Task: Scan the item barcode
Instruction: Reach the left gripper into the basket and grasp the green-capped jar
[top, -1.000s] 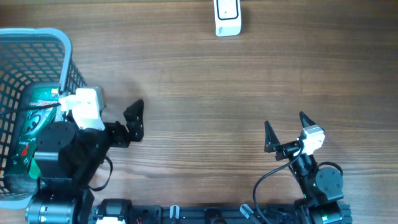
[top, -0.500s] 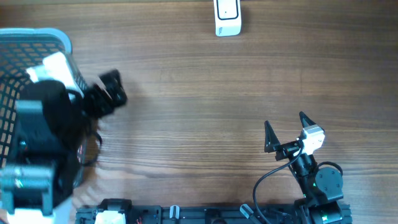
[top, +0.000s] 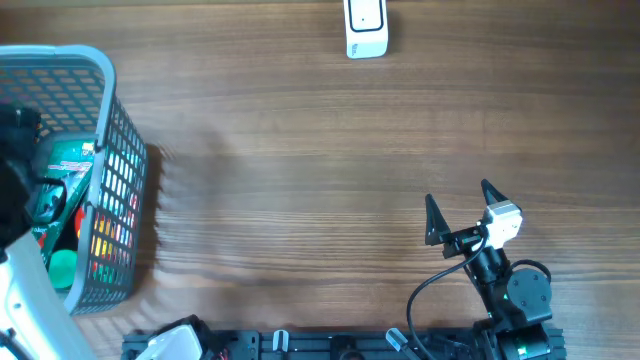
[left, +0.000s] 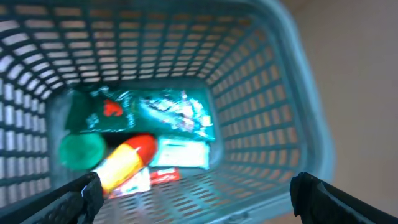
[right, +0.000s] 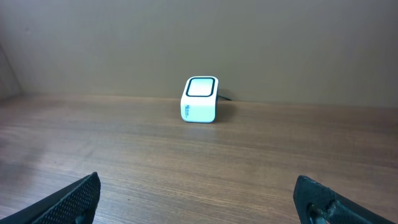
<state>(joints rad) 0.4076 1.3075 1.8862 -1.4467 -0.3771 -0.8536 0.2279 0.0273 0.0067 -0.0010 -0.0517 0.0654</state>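
Hovering over the blue-grey basket (top: 110, 120) at the left of the surface (top: 300, 180), the left end effector (left: 196, 194) looks down into it at a slant, fingers spread wide with nothing between them. At the bottom of the basket lie a green packet (left: 171, 112), a red and yellow bottle (left: 127, 158), a round green thing (left: 81, 150) just beside the bottle, and a white box (left: 181, 152). The right end effector (top: 458, 195) sits low at the near right, fingers apart and empty. It faces the white scanner (right: 199, 107), which stands well apart at the far edge.
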